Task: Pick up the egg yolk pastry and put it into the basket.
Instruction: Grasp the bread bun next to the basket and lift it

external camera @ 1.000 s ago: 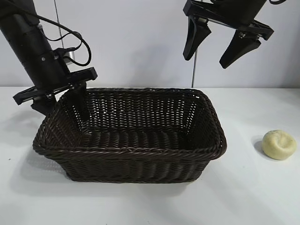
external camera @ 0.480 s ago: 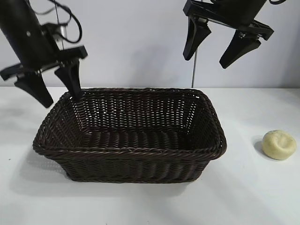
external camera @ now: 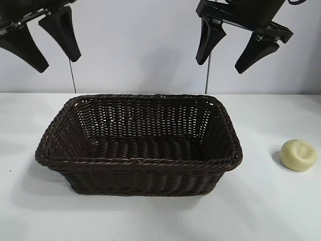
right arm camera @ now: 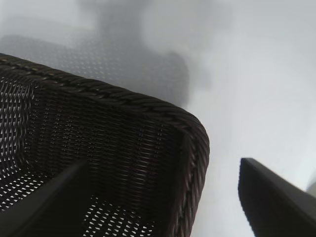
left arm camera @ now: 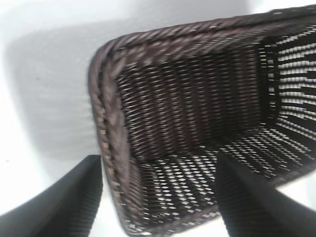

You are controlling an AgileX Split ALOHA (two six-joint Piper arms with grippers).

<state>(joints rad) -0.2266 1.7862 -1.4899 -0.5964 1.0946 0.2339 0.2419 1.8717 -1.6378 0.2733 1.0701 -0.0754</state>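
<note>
We see the small pale yellow dome-shaped egg yolk pastry (external camera: 298, 155) sitting on the white bench (external camera: 271, 211), off the right end of the large dark brown woven wicker basket (external camera: 138, 161), clear of its rim, not touching. Right gripper (external camera: 234, 47) hangs high over the basket's right rear corner, fingers apart, nothing btwn them; pastry lies below and outward to its right. Left gripper (external camera: 41, 36) is up at far left, fingers apart, empty, w/ whole basket btwn it and pastry. Right arm is nearer, so we judge it takes the pick.
</note>
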